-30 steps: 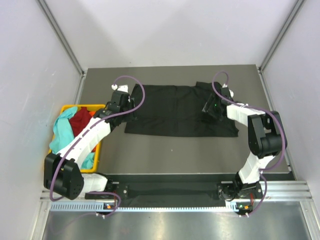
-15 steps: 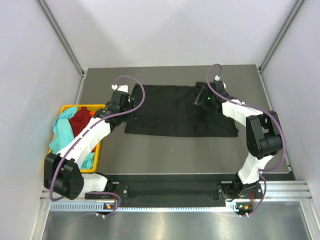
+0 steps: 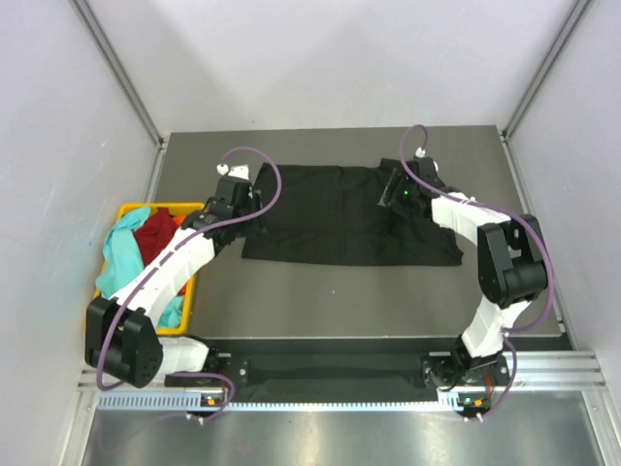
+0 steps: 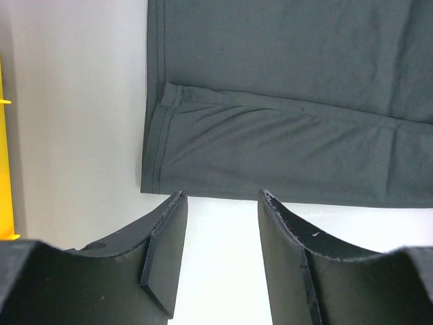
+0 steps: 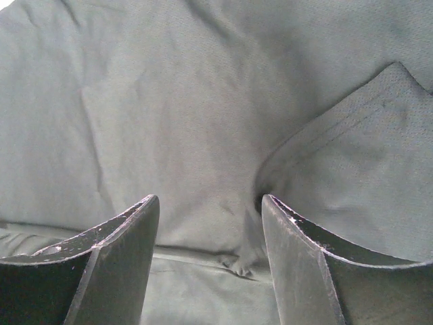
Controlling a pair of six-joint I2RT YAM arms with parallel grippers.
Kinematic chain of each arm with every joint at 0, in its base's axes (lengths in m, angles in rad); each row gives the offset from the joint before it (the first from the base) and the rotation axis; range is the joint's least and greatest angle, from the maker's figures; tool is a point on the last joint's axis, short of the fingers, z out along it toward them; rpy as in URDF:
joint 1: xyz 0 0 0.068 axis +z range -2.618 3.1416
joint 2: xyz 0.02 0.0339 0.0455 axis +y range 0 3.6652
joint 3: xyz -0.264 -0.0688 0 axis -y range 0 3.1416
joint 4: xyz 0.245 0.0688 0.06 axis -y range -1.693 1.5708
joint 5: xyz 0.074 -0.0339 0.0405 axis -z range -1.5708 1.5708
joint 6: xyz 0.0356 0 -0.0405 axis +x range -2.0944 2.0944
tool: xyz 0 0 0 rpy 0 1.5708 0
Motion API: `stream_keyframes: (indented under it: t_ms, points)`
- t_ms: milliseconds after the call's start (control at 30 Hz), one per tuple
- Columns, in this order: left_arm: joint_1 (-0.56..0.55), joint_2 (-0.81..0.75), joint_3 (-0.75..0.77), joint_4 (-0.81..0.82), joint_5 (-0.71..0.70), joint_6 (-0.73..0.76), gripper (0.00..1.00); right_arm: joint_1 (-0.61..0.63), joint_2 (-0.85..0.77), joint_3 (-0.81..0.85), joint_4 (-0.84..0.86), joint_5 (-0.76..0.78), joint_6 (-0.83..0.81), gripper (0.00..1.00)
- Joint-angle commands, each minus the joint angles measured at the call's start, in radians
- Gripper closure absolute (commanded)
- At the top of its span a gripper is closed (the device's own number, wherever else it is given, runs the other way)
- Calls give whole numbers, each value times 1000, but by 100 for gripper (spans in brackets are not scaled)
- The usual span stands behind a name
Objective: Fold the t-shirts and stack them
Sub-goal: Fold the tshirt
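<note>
The black t-shirt (image 3: 335, 216) lies spread flat across the far half of the table (image 3: 340, 296), its long side running left to right, and both my arms reach out to it. My left gripper (image 4: 220, 198) hangs at the shirt's left end with its jaws parted about halfway and nothing between them. Its fingertips (image 4: 177, 203) sit over bare table just short of the stitched edge, where the cloth is doubled over at the corner. In the overhead view that left gripper (image 3: 250, 199) is just beside the shirt's left border. My right gripper (image 5: 210, 203) is over the right part of the shirt, jaws also apart and gripping nothing. Dark cloth fills the wrist view, with a hemmed flap, probably a sleeve, lying to the right of the fingers. I cannot tell from here whether those tips press on the cloth or float just above it. From above, the right gripper (image 3: 393, 191) is near the shirt's far right corner. The yellow basket (image 3: 167, 207) stands at the table's left edge, beside my left arm, holding a teal t-shirt (image 3: 121, 254) and a red t-shirt (image 3: 155, 233) bundled together.
</note>
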Motion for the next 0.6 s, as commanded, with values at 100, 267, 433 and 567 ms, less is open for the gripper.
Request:
stream_keyframes:
  t_ms: [100, 267, 433, 567]
  points:
    - [3, -6, -12, 12, 10, -10, 49, -11, 3, 78, 18, -53, -9, 37]
    - [3, 2, -10, 12, 12, -8, 49, -11, 55, 109, 121, -142, 41, 36]
    - [3, 5, -10, 12, 13, -4, 49, -12, 54, 132, 93, -121, 50, 37]
    - [4, 5, -10, 12, 16, -2, 49, -20, -14, 101, 9, -17, 42, 37]
